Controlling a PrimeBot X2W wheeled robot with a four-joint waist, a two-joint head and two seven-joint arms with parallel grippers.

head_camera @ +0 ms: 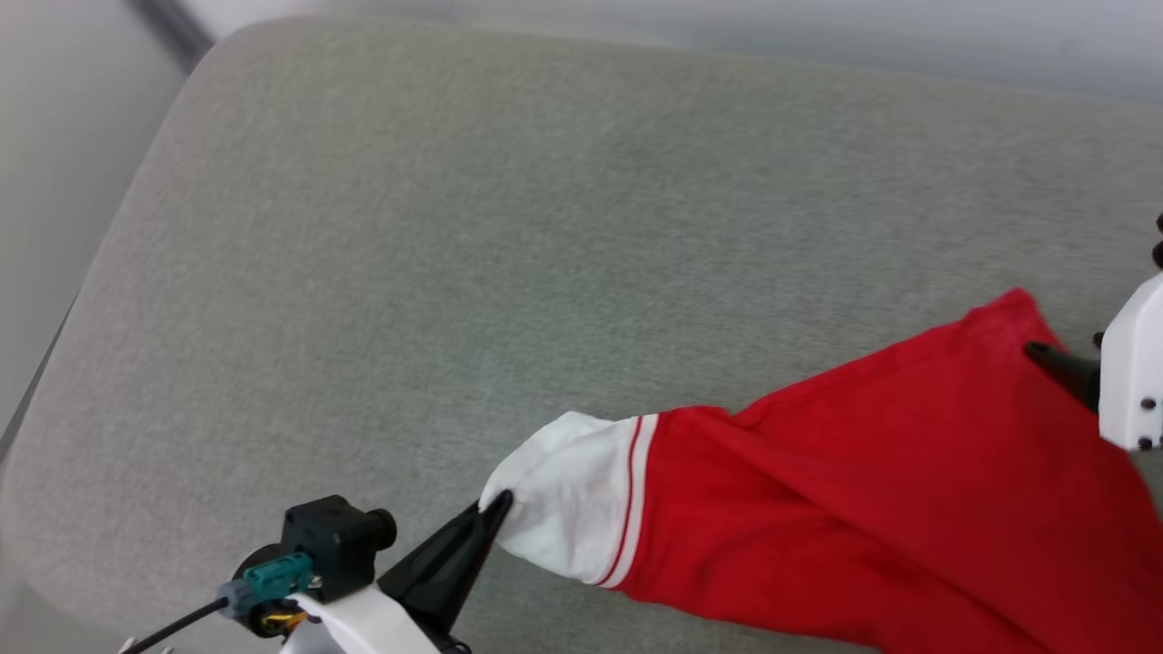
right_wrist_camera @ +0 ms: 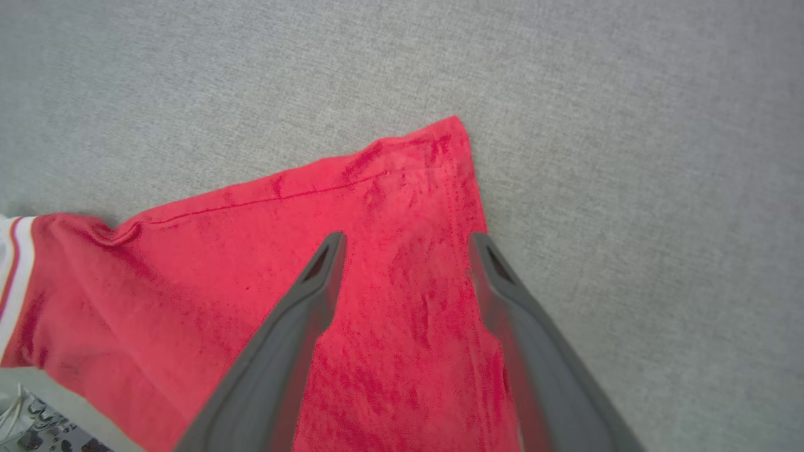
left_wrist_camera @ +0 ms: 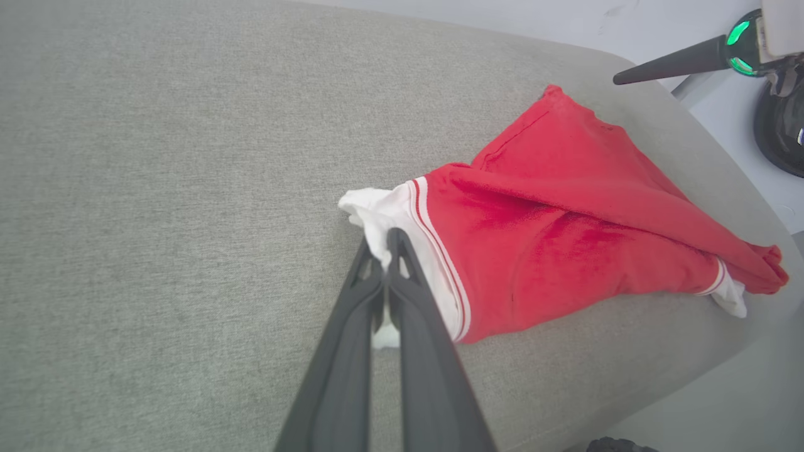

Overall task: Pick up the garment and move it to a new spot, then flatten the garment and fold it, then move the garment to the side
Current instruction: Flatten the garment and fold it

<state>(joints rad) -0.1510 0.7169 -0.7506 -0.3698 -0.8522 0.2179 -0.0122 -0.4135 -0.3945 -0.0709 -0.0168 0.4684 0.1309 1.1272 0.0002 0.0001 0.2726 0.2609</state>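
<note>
The garment (head_camera: 863, 490), a red jersey with white cuffs and red-white trim, lies bunched on a grey cushion (head_camera: 545, 227). My left gripper (head_camera: 495, 509) is shut on the edge of its white cuff (head_camera: 568, 495); in the left wrist view the gripper (left_wrist_camera: 386, 245) pinches white cloth between its fingers. My right gripper (right_wrist_camera: 405, 242) stands open just above the garment's (right_wrist_camera: 389, 263) red corner, with nothing between its fingers. In the head view one dark finger (head_camera: 1058, 363) pokes in from the right edge over that corner. The chest lettering is hidden.
The cushion's rounded edge (left_wrist_camera: 691, 94) runs close behind the garment's (left_wrist_camera: 565, 213) corner, with pale floor beyond. A dark round part of my right arm shows against that floor. The wide grey surface stretches left and back from the garment.
</note>
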